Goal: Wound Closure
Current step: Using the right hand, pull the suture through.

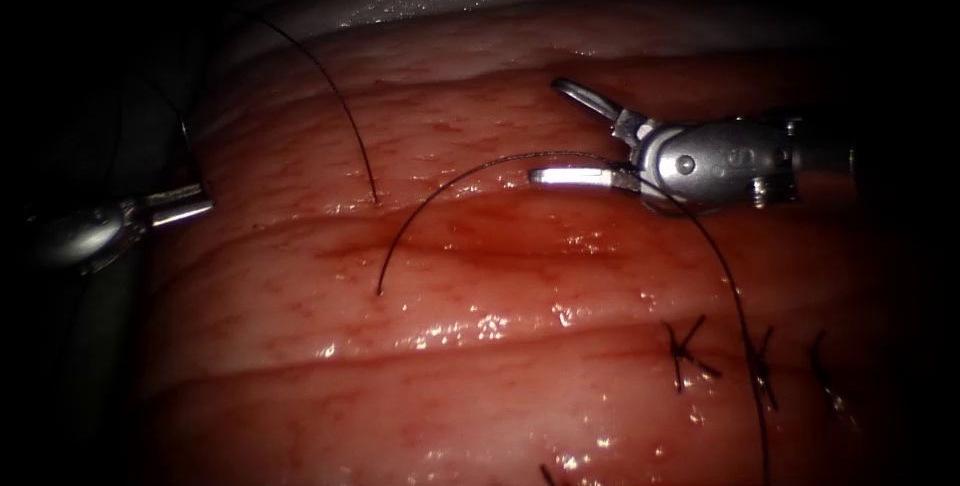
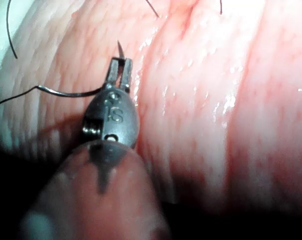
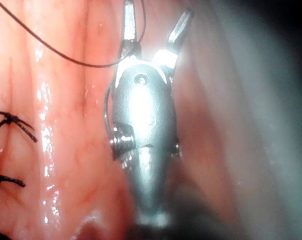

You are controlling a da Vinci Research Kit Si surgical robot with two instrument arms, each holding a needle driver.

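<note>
Here the left tool sits at the tissue's left edge, its fingers closed on the curved steel needle near its tip, clear of the glistening, ridged flesh. The right tool hovers with fingers spread wide, holding nothing; dark thread arcs from the tissue past it toward knotted stitches
</note>
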